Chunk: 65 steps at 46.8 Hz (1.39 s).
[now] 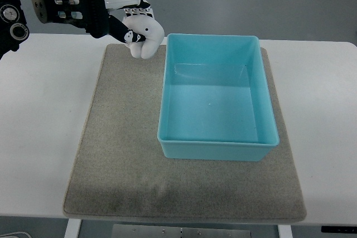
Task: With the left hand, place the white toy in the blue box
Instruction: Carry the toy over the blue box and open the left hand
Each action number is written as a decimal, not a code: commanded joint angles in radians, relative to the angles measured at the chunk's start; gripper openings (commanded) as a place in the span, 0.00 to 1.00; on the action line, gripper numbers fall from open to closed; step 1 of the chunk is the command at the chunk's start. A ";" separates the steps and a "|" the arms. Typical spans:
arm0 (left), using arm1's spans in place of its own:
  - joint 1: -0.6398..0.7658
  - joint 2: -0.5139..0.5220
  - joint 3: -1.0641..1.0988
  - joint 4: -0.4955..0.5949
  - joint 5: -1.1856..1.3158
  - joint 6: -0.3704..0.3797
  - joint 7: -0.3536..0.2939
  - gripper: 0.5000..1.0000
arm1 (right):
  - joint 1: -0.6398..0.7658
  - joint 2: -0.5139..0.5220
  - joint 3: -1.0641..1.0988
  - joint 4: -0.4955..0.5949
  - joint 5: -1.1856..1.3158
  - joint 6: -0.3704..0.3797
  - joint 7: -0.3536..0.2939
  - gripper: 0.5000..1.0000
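At the far left corner of the grey mat (122,154), the left hand (120,12) holds the white toy (145,37) with its fingers (139,9) gripping it from the side, just beside the blue box's (217,151) far left corner and still outside its wall. The toy is lifted clear of the mat. The box sits on the right half of the mat, open and with nothing in it, and the mat lies on the white worktop (44,126). No right arm shows

The toy looks soft and rounded, with small dark markings, and much of it bulges out beyond the fingers, so the hold seems shallow. A quick swing toward the box could let it slip free and drop onto the mat short of the rim. Since the toy sits level with the near wall, a sideways move without enough lift would likely knock the rim, shoving the light box across the mat or snagging the toy on its edge
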State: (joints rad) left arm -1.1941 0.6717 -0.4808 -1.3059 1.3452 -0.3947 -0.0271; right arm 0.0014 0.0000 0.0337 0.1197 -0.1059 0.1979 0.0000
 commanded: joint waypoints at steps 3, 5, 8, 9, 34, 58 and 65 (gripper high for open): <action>-0.010 -0.063 0.001 0.003 -0.001 -0.019 0.001 0.00 | 0.000 0.000 0.000 0.000 0.000 0.000 0.000 0.87; -0.010 -0.076 0.001 0.008 -0.001 -0.019 0.003 0.00 | 0.000 0.000 0.000 0.000 0.000 0.000 0.000 0.87; -0.010 -0.113 0.004 0.016 0.002 -0.019 0.004 0.00 | 0.000 0.000 0.000 0.000 0.000 0.000 0.000 0.87; -0.010 -0.128 0.005 0.020 0.002 -0.019 0.004 0.00 | 0.000 0.000 0.000 0.000 0.000 0.000 0.000 0.87; 0.071 -0.346 0.030 0.112 0.026 -0.018 0.019 0.00 | 0.000 0.000 0.000 0.000 0.000 0.000 0.000 0.87; 0.093 -0.366 0.044 0.125 0.048 -0.015 0.018 0.88 | 0.000 0.000 0.000 0.000 0.000 0.000 0.000 0.87; 0.088 -0.368 0.039 0.125 0.032 -0.013 0.019 0.98 | 0.000 0.000 0.000 0.000 0.000 0.000 0.000 0.87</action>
State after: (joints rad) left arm -1.1016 0.3038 -0.4371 -1.1811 1.3911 -0.4096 -0.0089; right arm 0.0016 0.0000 0.0338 0.1196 -0.1058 0.1979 0.0000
